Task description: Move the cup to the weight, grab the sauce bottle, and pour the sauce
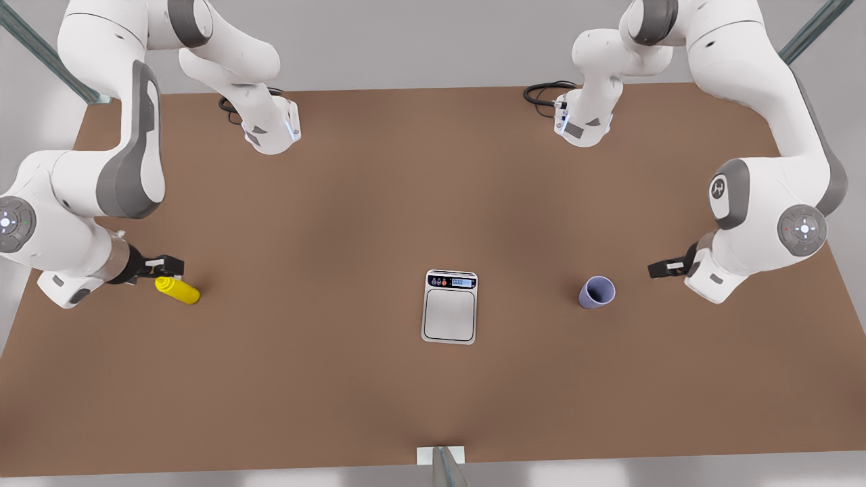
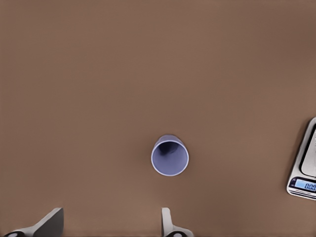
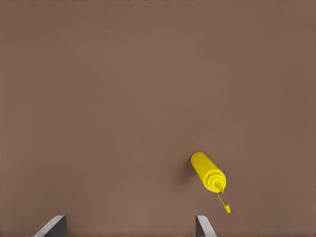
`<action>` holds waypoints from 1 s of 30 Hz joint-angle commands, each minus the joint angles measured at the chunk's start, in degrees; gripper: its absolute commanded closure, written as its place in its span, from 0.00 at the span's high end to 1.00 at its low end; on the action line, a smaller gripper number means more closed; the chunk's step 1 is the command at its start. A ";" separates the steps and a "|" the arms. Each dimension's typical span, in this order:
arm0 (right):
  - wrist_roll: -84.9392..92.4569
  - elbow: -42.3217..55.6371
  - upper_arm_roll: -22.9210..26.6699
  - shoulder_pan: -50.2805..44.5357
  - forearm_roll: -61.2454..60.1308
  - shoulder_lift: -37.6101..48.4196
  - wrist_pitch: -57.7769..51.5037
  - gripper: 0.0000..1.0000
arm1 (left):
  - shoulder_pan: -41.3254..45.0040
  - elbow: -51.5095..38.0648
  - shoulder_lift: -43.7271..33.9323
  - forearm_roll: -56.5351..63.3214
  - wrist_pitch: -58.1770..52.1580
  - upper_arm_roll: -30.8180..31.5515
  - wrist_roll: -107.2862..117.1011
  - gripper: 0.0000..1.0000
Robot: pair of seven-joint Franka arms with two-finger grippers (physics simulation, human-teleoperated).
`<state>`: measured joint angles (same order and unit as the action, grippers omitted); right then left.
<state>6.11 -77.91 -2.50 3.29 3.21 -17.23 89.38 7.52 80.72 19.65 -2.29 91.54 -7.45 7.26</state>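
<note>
The lavender-blue cup [image 1: 597,292] stands mouth up on the brown table, at the front view's right. My left gripper [image 1: 662,268] hovers just right of it, open and holding nothing. The left wrist view looks down into the cup [image 2: 170,155], which lies beyond the open left gripper [image 2: 108,228]. The silver weight [image 1: 450,307] lies flat at the table's middle, and its display corner [image 2: 305,170] shows in that wrist view. The yellow sauce bottle [image 1: 178,290] sits at the front view's left. My right gripper [image 1: 166,267] hangs open above its nozzle end. In the right wrist view the sauce bottle [image 3: 208,172] lies beyond the right gripper [image 3: 127,229], untouched.
The brown table [image 1: 338,203] stretches wide around all three things. Both arm bases [image 1: 274,128] stand at the far edge with black cables beside them. A small metal bracket [image 1: 441,458] sits at the near edge.
</note>
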 commanded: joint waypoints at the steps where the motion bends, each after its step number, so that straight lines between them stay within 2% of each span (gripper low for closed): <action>1: 0.04 0.04 0.04 0.13 0.04 0.00 0.00 1.00 | -0.40 -0.04 0.04 0.09 0.39 -0.02 -0.49 1.00; 5: 0.65 -0.22 0.04 0.13 0.04 0.00 0.00 1.00 | -0.23 0.75 2.85 0.36 4.87 -0.55 -0.57 1.00; 6: 0.74 -0.31 0.04 0.31 0.04 0.00 0.09 1.00 | -0.14 6.01 2.06 0.09 10.48 -0.55 -0.58 1.00; 12: 6.71 -0.58 0.04 0.84 0.21 -0.08 0.44 1.00 | 0.04 11.73 3.29 0.18 17.08 -0.46 -1.71 1.00; 15: 17.88 -0.58 0.04 3.65 0.13 -0.96 1.49 1.00 | 1.01 23.42 0.04 0.18 27.02 -0.28 -1.98 1.00; 16: 18.84 -0.84 0.04 4.09 0.21 -0.96 1.49 1.00 | 1.09 23.95 -0.22 0.18 27.37 -0.28 -2.42 1.00; 22: 47.49 -5.76 0.04 16.48 -7.25 -1.05 5.27 1.00 | 2.59 31.51 -0.05 0.09 35.19 -0.11 -3.30 1.00; 27: 70.09 -14.64 0.04 25.97 -21.85 1.41 5.45 1.00 | 2.76 31.60 1.53 0.09 38.10 -0.11 -2.95 1.00; 30: 78.08 -17.53 0.04 31.59 -22.02 1.41 8.34 1.00 | 3.20 31.60 2.50 0.09 39.15 -0.11 -2.95 1.00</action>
<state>86.15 -96.72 -2.45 35.97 -19.03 -15.75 98.73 10.83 112.37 22.40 -2.21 130.69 -7.56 4.35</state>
